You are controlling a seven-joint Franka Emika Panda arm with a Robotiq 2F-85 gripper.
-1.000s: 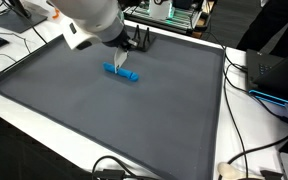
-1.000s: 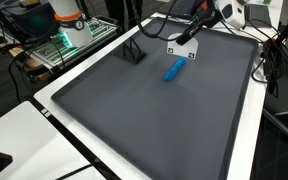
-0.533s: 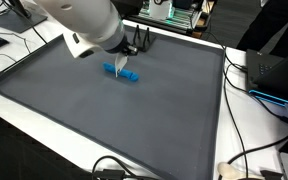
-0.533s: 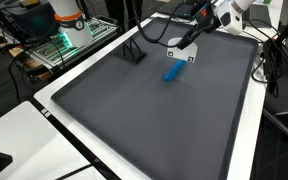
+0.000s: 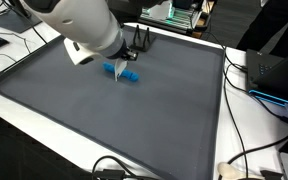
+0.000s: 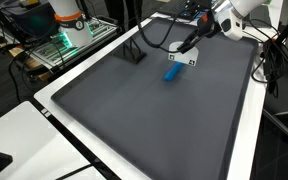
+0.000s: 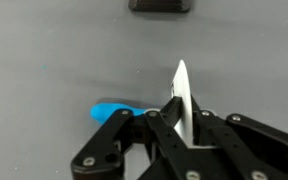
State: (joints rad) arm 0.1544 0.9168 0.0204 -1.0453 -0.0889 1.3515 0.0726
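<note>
**Robot end effector low over a small blue piece on a grey bench**

In the wrist view, the end effector [image 7: 174, 105] fills the lower part of the picture. Its dark linkages are drawn close together around a thin white blade-like edge. It is clenched on this white blade.

The blue piece [image 7: 112, 111] pokes out just to one side of the fingers. Its other end is hidden behind them, so contact is unclear. Both exterior views also show an overlap.

In both exterior views the end effector [image 5: 121, 70] [image 6: 180, 62] hangs directly above the blue piece [image 5: 128, 75] [image 6: 171, 72]. The piece lies flat on the grey bench [image 5: 104, 125] [image 6: 154, 125]. Here its elongated shape shows, which the wrist view hides.

Beyond the end effector stands a small black stand [image 5: 139, 42] [image 6: 134, 53], well apart from the blue piece. The wrist view catches only its lower edge [image 7: 161, 5].

An exterior view alone shows the bulky white arm [image 5: 84, 25] above the end effector.
</note>
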